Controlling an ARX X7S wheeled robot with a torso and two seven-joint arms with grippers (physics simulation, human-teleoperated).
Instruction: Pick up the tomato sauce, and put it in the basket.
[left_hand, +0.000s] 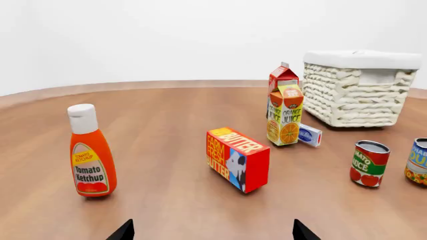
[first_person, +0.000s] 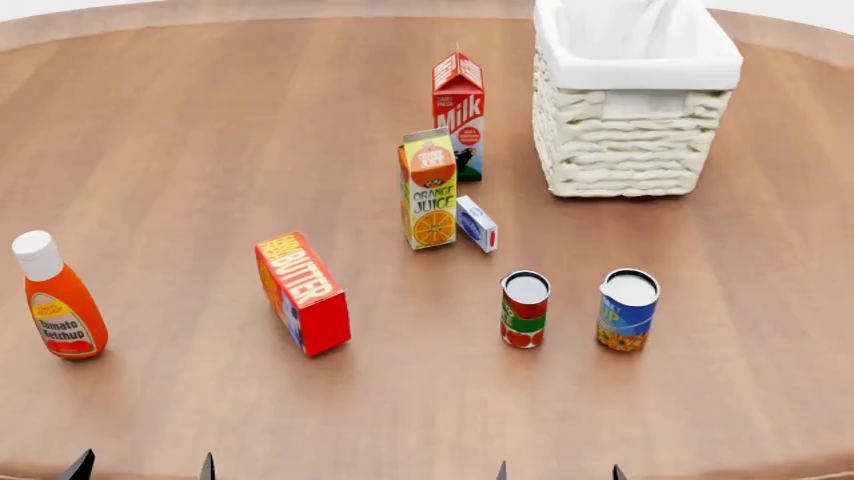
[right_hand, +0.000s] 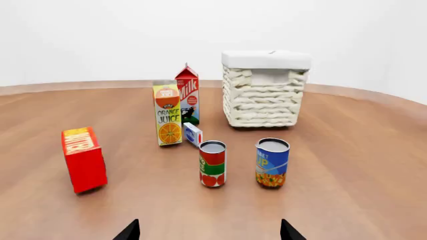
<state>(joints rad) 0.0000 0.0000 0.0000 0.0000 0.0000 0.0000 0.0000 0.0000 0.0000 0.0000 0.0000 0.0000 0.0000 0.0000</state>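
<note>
Starting at the left of the head view, the ketchup bottle (first_person: 58, 300) is stood upright by itself, well apart from everything else, so it shouldn't get mixed up in any reach. Next along, the butter box (first_person: 304, 293) is set on edge at an angle, out in open wood. Behind it, the orange juice carton (first_person: 429, 190) and the milk carton (first_person: 458, 115) are lined up one behind the other, with a small blue-and-white box (first_person: 477, 223) tucked right against the juice.

The tomato sauce (first_person: 525, 309) is parked upright near the front of the table (first_person: 200, 150), just beside the blue-labelled can (first_person: 627, 309) but not touching, so there looks to be room for fingers on either side. The basket (first_person: 627, 120) is placed behind and a bit right, its top open, handy for a drop-in.

Nothing is held yet. The left gripper (first_person: 140, 466) and right gripper (first_person: 558, 471) are only seen as fingertip points at the bottom edge, spread wide apart and empty. The right one is lined up almost straight with the sauce, so it's probably the arm to be used.
</note>
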